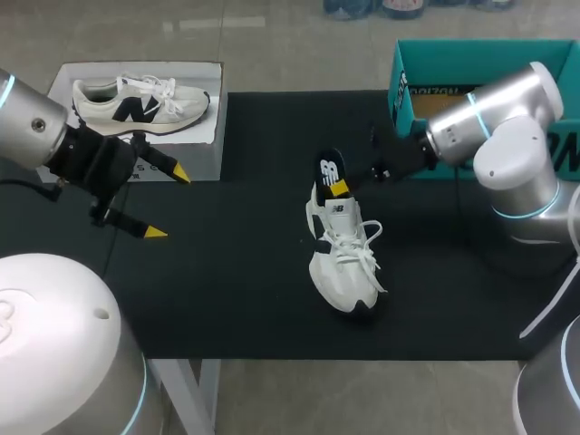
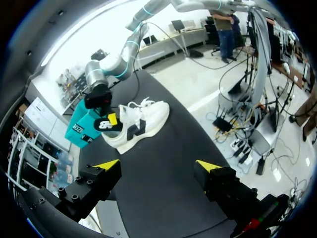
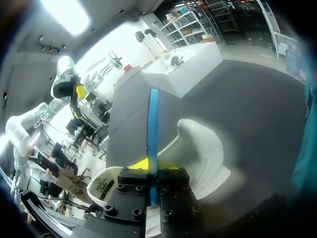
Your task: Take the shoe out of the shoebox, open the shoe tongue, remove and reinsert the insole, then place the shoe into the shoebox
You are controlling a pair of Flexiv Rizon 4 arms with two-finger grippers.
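Logo-printed black insole (image 1: 328, 172) in right jaws

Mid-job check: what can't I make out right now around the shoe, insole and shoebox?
- Opening of the shoe: head view, covered by the insole and right tool; whether the insole's lower end sits inside is unclear.
- Floor of the shoebox: head view, hidden by the right arm and the picture's edge.
- Tips of the right tool: right wrist view, mostly behind the tool's body.

A black mat (image 1: 236, 290) covers the table (image 1: 181, 366), whose pale front edge shows below it.
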